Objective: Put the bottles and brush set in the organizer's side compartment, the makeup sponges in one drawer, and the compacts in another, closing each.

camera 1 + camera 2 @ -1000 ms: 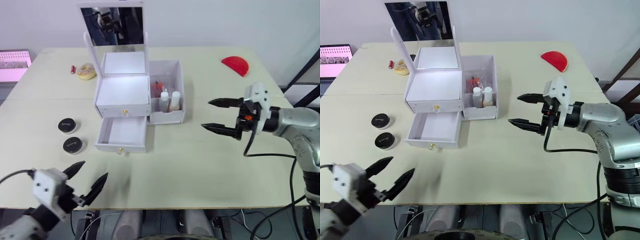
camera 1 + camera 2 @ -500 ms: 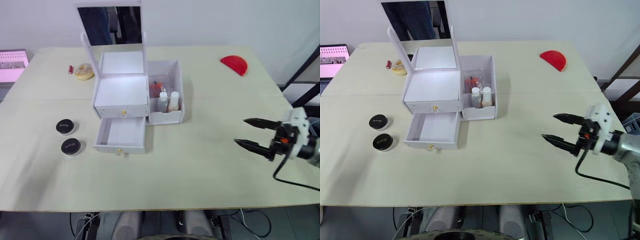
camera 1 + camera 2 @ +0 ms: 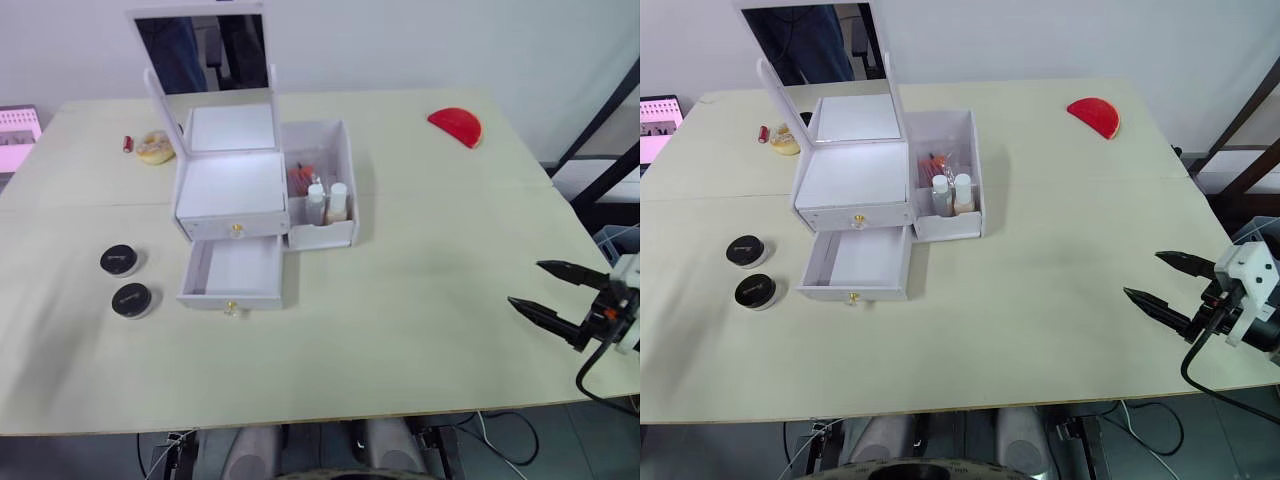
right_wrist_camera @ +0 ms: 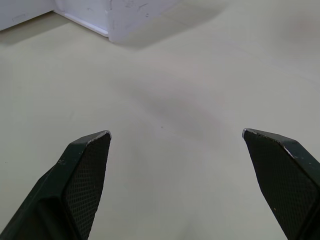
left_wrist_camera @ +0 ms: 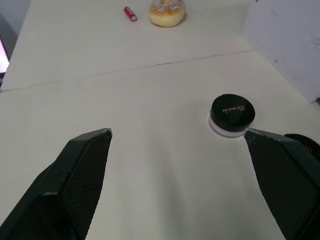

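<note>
Compacts (image 3: 124, 280) lie left of the organizer (image 3: 245, 200), whose lower drawer (image 3: 233, 273) gapes; both jaws wide, empty. Next: left gripper (image 5: 175, 150) takes one.

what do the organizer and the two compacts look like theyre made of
Organizer: likely white plastic, smooth with a slight sheen; gold-coloured knobs and a reflective mirror lid. Compacts: likely plastic, black satin lids on white rims.

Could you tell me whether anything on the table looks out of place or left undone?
The organizer's lower drawer stands pulled out and looks empty, while the upper one is shut. The two compacts sit loose on the table to its left. Nothing looks spilled or damaged; the bottles stand upright in the side compartment.
</note>
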Available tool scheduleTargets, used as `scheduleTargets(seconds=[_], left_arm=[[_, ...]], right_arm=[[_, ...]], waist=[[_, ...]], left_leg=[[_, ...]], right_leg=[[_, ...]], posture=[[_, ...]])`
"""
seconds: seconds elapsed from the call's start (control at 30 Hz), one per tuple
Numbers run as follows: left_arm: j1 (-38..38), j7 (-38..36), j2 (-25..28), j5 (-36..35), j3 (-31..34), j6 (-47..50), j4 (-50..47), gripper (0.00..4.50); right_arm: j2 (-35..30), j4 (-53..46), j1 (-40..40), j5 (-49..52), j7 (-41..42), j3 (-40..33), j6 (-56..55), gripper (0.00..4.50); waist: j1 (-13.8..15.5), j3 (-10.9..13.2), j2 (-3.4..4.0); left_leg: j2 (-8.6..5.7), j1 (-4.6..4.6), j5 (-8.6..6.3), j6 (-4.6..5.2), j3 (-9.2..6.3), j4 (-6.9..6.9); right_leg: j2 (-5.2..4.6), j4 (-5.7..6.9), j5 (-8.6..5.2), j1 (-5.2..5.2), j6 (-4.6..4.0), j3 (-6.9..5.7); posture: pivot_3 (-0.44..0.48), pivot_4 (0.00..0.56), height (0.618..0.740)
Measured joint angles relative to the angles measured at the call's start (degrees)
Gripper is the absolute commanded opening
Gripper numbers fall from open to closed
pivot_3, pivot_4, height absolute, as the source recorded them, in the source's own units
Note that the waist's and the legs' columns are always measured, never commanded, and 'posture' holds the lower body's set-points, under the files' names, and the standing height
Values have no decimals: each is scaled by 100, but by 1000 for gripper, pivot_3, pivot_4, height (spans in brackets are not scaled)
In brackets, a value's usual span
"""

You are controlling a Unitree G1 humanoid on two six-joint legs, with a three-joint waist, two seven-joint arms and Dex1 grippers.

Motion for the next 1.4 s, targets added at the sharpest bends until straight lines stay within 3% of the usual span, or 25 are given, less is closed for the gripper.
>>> scheduleTargets(seconds=[0.33,0.47,0.73,0.87,1.13,1.4], left_arm=[[-9,-122,-137,106,-170,163,-506,4453],[400,100,-768,-68,-217,658,-1907,4453],[1148,1599,-2324,-297,-463,1547,-4772,4453],[1290,2213,-2783,-274,-650,1623,-5530,4453],[1207,2926,-3096,218,-1148,1438,-5511,4453],[668,3266,-3239,589,-1755,1196,-5075,4453]], right_arm=[[-24,-512,-230,265,-269,-60,404,4500],[-53,-1326,-840,603,-600,550,900,4500],[26,-2460,-2703,1600,-1402,2141,2199,4500],[40,-2757,-2988,1795,-1456,2689,2484,4500],[-3,-2598,-3916,1616,-1539,3601,3005,4500],[300,-2478,-4213,1233,-1644,4253,3155,4500]], waist=[[-7,0,0],[-11,1,2],[51,0,-17],[135,-2,-22],[144,-3,-22],[135,-4,-23]], left_leg=[[5,8,1,0,1,5],[32,8,1,0,9,5],[30,-1,0,0,7,18],[11,-2,0,0,6,29],[7,2,1,1,3,46],[1,-3,1,2,4,40]], right_leg=[[2,8,-10,3,17,5],[5,9,-5,1,9,13],[10,0,7,3,-7,13],[13,3,7,6,-7,13],[21,11,6,8,-5,13],[18,8,17,4,-18,13]], posture=[[0,150,739],[0,150,739],[0,150,739],[0,150,739],[0,150,739],[0,150,739]])
